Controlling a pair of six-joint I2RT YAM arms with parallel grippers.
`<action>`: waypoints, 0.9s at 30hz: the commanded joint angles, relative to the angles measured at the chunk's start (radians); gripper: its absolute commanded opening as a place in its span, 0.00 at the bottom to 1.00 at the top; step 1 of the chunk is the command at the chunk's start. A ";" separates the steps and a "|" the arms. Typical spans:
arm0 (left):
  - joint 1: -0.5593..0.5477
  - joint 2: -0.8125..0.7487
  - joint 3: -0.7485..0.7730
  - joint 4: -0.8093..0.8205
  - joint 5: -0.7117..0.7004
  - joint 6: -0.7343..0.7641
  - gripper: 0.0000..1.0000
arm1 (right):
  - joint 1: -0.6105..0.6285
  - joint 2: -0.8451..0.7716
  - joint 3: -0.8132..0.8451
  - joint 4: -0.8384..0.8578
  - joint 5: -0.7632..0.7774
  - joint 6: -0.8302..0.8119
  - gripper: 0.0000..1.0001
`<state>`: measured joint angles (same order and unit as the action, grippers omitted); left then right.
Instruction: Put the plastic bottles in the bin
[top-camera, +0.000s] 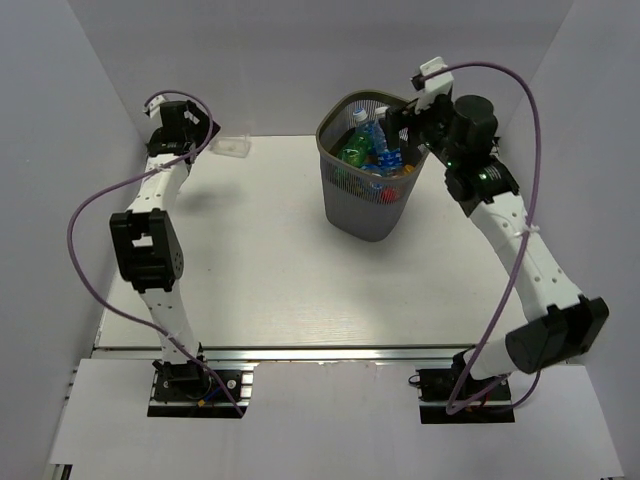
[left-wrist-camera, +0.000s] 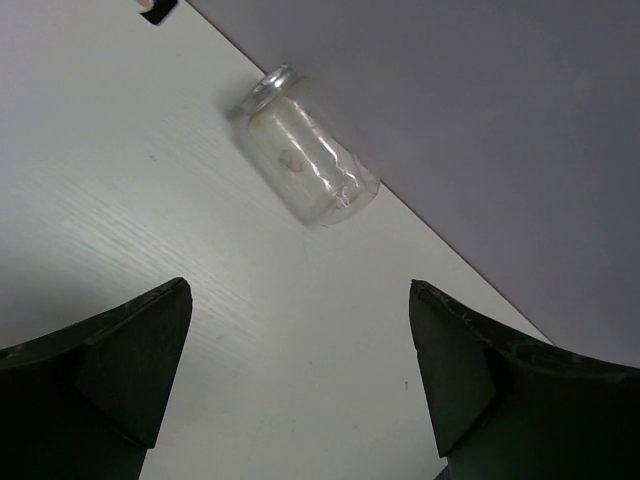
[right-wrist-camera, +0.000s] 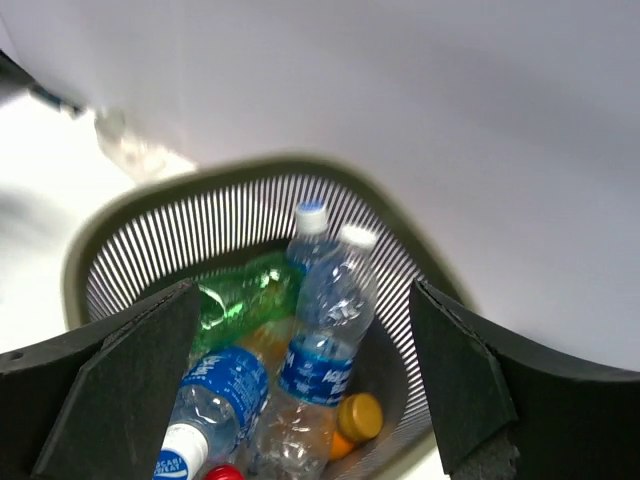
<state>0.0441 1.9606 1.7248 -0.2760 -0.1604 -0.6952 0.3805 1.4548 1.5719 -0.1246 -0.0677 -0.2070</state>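
Black right fingers (right-wrist-camera: 470, 390) spread wide, nothing between them, hovering over bin (right-wrist-camera: 150, 250), upper centre-right of top view. Inside bin: blue-labelled bottles (right-wrist-camera: 320, 340), green bottle (right-wrist-camera: 245, 295), orange bottle (right-wrist-camera: 358, 418). Left fingers (left-wrist-camera: 110, 370) also wide, empty, above white surface (left-wrist-camera: 130, 180). Clear bottle (left-wrist-camera: 305, 160) on its side at surface's far edge, upper centre of left wrist view, well apart from bin.

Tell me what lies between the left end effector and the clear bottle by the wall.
Nothing but bare table separates the left end effector from the clear bottle, per the left wrist view.
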 joint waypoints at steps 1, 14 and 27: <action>0.003 0.148 0.146 -0.009 0.137 -0.062 0.98 | -0.018 -0.095 -0.050 0.152 -0.030 0.024 0.89; 0.017 0.452 0.357 0.259 0.222 -0.322 0.98 | -0.080 -0.321 -0.318 0.247 0.118 0.029 0.89; 0.036 0.755 0.621 0.333 0.226 -0.464 0.98 | -0.104 -0.521 -0.474 0.195 0.378 0.004 0.89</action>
<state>0.0742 2.7239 2.2921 0.0517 0.0605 -1.1316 0.2825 0.9527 1.0992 0.0540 0.2279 -0.1913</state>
